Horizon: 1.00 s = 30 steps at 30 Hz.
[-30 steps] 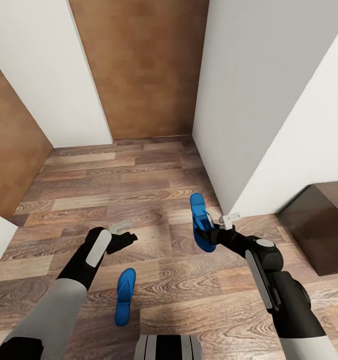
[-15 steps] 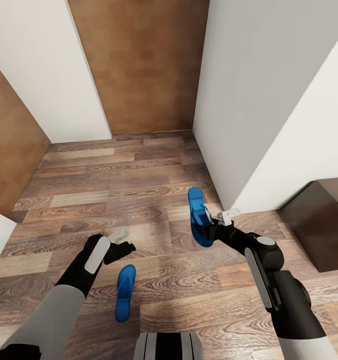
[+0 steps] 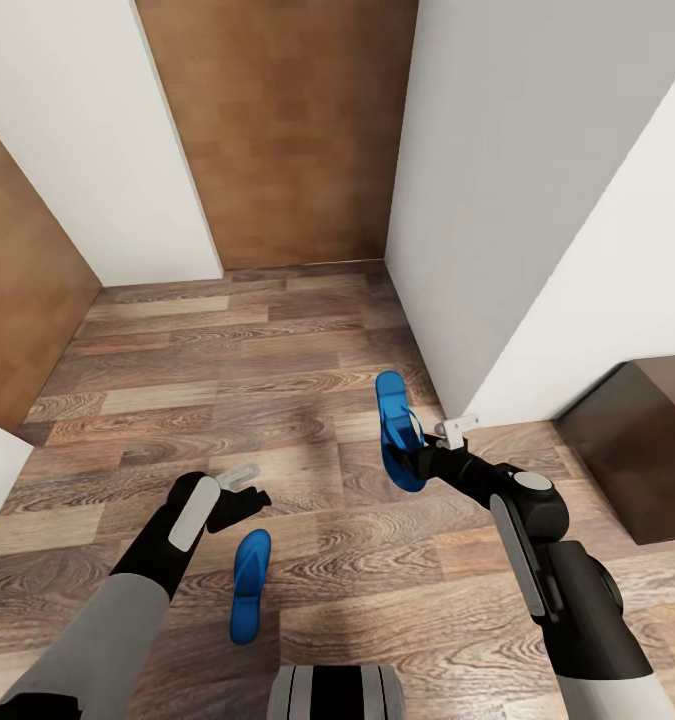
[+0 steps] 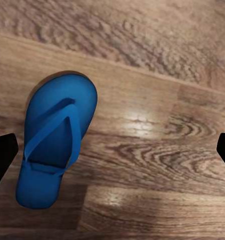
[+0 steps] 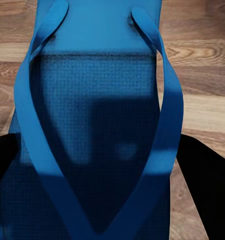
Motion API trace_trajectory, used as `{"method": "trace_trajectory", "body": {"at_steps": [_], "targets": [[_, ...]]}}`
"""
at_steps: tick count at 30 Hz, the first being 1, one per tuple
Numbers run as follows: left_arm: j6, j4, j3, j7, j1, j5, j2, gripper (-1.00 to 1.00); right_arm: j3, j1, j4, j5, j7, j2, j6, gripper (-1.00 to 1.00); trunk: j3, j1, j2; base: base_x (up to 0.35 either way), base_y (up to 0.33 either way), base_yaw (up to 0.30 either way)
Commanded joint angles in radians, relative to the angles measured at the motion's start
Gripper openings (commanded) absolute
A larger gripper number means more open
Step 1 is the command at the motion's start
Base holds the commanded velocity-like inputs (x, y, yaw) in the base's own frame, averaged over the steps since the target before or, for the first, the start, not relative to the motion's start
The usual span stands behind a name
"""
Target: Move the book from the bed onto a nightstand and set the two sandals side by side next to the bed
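Blue against the wood-plank floor, one sandal lies flat nearest us, just left of centre; our left gripper hovers just beyond it with its fingers spread wide and holding nothing, the sandal lying between them in the wrist view; farther right, our right gripper is clamped on the second sandal, lifted off the floor, its straps close to the wrist camera; beyond stand white walls and a brown panel; a dark brown cabinet sits at far right.
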Motion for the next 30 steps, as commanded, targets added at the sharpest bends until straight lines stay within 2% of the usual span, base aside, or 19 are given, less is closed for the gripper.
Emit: {"method": "trace_trajectory", "body": {"at_steps": [1,5,11,22,27,30], "targets": [[0.001,-0.001,-0.001,0.01,0.0,0.01,0.0,1.0,0.001,-0.001,-0.001,-0.004,-0.001,-0.001,0.006,-1.0,-0.001,0.0,0.0,0.0,0.0,0.0],[0.001,-0.001,-0.001,0.01,0.0,0.01,0.0,1.0,0.001,-0.001,-0.001,-0.004,-0.001,-0.001,0.006,-1.0,-0.001,0.0,0.0,0.0,0.0,0.0],[0.002,-0.02,0.0,-0.007,0.027,0.014,0.022,1.0,-0.003,0.007,-0.007,-0.004,-0.001,0.001,0.007,-1.0,-0.024,0.003,-0.002,0.0,0.0,0.0],[0.007,-0.026,0.001,-0.01,0.034,0.015,0.028,1.0,0.0,0.01,-0.009,-0.004,-0.001,0.001,0.007,-1.0,-0.066,0.007,-0.004,0.0,0.0,0.0],[0.013,-0.038,0.001,-0.009,0.025,0.015,0.03,1.0,0.0,0.011,-0.009,-0.004,-0.001,0.001,0.006,-1.0,-0.086,0.01,-0.005,0.0,0.0,0.0],[0.055,-0.072,0.001,-0.007,-0.004,0.013,0.033,1.0,0.0,0.011,-0.009,-0.004,-0.001,0.001,0.006,-1.0,-0.097,0.011,-0.006,0.0,0.0,0.0]]}}
